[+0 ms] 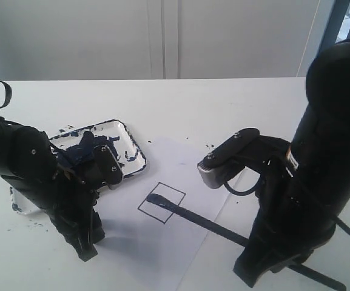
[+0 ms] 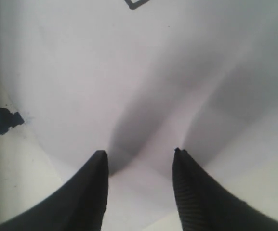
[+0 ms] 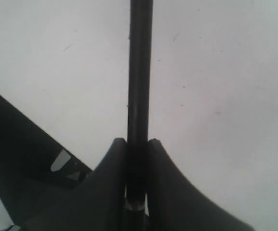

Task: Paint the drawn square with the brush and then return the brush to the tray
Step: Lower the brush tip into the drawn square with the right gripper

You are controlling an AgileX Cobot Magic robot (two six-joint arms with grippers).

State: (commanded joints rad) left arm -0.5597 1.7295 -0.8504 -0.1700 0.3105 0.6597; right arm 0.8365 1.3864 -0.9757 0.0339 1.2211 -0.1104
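Right gripper [image 3: 138, 144] pinches the brush [image 1: 211, 221] by its handle; the wet tip rests inside the drawn square [image 1: 165, 191], which is mostly unpainted. Painting looks just begun; next, sweep across the square's inside. Brush lies slantwise, tip pointing past the square toward the tray [image 1: 137, 148]. Left gripper [image 2: 139, 154], beside the square, gapes empty.

No legible text, label, brand or number anywhere.
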